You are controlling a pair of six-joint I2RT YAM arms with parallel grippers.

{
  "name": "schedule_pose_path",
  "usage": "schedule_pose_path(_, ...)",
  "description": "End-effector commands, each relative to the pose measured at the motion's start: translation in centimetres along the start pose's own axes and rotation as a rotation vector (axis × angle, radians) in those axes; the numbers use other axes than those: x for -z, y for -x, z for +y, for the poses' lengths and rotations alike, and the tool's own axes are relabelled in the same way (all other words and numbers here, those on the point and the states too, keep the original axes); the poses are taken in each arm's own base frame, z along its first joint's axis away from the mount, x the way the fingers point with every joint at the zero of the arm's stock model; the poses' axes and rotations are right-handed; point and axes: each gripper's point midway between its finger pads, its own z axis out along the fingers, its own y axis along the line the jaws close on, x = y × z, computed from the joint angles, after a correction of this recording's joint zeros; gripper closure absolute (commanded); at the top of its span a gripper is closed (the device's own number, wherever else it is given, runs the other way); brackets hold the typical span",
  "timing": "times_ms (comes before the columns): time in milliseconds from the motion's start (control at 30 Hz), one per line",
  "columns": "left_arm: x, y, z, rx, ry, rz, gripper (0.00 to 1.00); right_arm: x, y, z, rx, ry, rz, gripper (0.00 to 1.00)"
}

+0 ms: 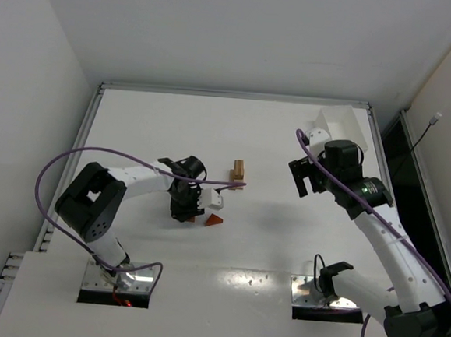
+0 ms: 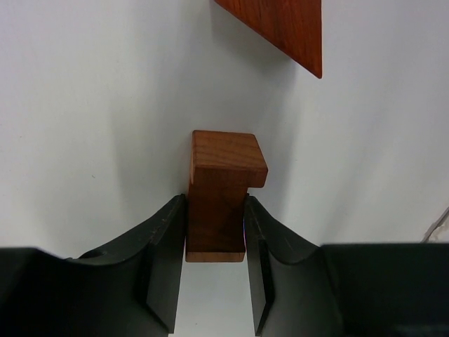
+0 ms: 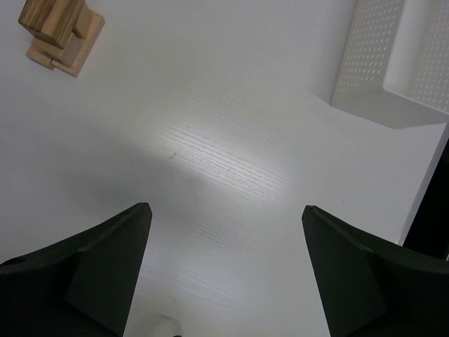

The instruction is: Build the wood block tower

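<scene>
A: What is held, and by which gripper?

B: A reddish-brown block is clamped between the jaws of the left gripper, with its long side running along the fingers. Whether it is lifted off the bench cannot be told. The right gripper is spread wide, with nothing in it.

A: Where is the tower to be found?

B: The tower, a short tan stack, is seen farther out and to the right of the left gripper, roughly midway between the two grippers. Neither is clearly nearer. A carry outward and rightward is judged to be needed. A brown wedge lies just to the right of the held block.

A: Is any writing to be read?

B: None is seen, not even on the white box.
</scene>
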Motion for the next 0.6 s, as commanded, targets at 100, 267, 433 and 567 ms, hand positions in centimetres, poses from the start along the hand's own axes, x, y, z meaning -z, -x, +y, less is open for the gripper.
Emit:
schedule_pose_path(100, -1.2, 0.0, -1.2, 0.002, -0.045, -0.015, 0.89, 0.1, 0.6, 0.2, -0.004, 0.014, -0.039, 0.13)
schedule_pose_path(267, 0.8, 2.8, -1.1, 0.085, -0.136, -0.133, 1.0, 0.0, 1.7, 1.4, -0.047, 0.093, -0.078, 0.13)
schedule_pose_path(433, 4.2, 8.4, -1.4, 0.174, -0.277, -0.321, 1.0, 0.4, 3.9, 5.1, -0.086, 0.298, -0.187, 0.13)
schedule_pose_path(567, 8.8, 14.2, 0.0, 0.241, -0.365, -0.511, 1.0, 1.0, 5.0, 6.3, -0.069, 0.368, -0.291, 0.13)
